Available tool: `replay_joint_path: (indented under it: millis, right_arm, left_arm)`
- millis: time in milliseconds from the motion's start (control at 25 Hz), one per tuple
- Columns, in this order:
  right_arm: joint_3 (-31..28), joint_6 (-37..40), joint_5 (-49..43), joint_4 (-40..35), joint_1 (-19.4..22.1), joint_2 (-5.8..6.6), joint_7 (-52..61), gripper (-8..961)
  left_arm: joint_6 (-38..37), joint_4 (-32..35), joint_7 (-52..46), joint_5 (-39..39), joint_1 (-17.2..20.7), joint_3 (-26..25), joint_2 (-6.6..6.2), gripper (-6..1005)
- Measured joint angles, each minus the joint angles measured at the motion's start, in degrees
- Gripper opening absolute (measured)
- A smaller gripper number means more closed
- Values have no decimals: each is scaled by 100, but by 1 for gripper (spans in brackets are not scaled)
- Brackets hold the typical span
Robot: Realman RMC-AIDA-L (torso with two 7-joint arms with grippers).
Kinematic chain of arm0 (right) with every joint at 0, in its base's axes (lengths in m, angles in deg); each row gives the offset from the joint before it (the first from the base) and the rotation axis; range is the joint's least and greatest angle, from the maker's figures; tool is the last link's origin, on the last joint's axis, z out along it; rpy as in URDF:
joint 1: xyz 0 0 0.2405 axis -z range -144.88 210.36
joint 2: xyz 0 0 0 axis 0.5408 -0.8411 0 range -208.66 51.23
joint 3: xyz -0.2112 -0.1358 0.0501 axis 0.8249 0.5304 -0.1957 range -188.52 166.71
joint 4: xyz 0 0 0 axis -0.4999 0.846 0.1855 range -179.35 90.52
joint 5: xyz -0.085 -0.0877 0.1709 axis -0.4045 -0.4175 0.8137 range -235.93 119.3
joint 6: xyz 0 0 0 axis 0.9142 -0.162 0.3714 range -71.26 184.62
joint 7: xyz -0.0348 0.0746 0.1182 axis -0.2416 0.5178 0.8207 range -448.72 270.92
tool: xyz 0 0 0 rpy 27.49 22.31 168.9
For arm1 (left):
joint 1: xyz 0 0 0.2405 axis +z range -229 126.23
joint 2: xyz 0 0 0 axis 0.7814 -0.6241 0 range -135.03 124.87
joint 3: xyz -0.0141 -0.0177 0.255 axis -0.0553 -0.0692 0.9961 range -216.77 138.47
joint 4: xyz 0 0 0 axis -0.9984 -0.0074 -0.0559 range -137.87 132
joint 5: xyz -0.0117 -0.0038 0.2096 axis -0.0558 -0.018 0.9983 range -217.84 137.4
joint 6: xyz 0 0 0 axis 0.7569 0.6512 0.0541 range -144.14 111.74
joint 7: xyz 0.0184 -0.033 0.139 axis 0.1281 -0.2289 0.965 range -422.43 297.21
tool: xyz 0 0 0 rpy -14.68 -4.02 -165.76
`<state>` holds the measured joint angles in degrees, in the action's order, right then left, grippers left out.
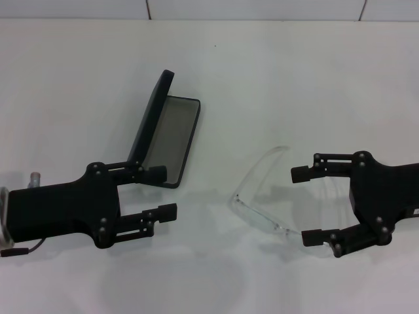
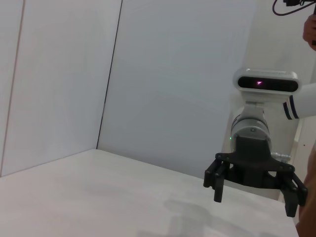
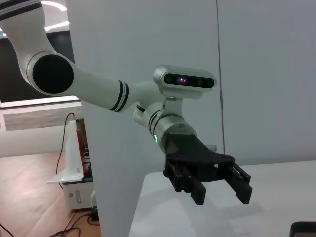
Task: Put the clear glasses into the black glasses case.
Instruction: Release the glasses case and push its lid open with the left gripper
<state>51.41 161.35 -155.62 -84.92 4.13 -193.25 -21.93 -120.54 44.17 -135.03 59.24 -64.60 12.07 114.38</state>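
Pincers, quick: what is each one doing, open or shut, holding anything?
Left pincer: open, empty, beside the open case.
Right pincer: open, empty, beside the glasses.

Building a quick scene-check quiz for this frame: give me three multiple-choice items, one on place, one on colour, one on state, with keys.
1. Where do the clear glasses lie?
A. Inside the case
B. On the table, between the case and the right gripper
C. Held in the left gripper

2. What colour is the outer shell of the glasses case?
A. Black
B. Red
C. White

3. In what state is the case?
A. Shut flat
B. Open, lid raised
C. Upside down

Key:
1 B: the head view shows the glasses on the white table, just before the open right gripper.
2 A: shell is black, lining grey.
3 B: the lid stands up over the grey-lined tray, beside the open left gripper.
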Motion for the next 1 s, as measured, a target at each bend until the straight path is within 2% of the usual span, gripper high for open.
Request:
replay_joint_path:
  millis: [600,880,1000]
  right_arm:
    - [-44,0,5,17,32,-49,0,872]
    - [-290,-13,59,32,88,-69,-5,872]
    - [-436,-18,75,44,165,-82,-20,872]
  left_arm:
    - [4,26,6,-34,-26,-1,-3,648]
    - [16,9,-81,-680,-38,-189,2,647]
    - [93,148,-522,-885,-92,-223,6,647]
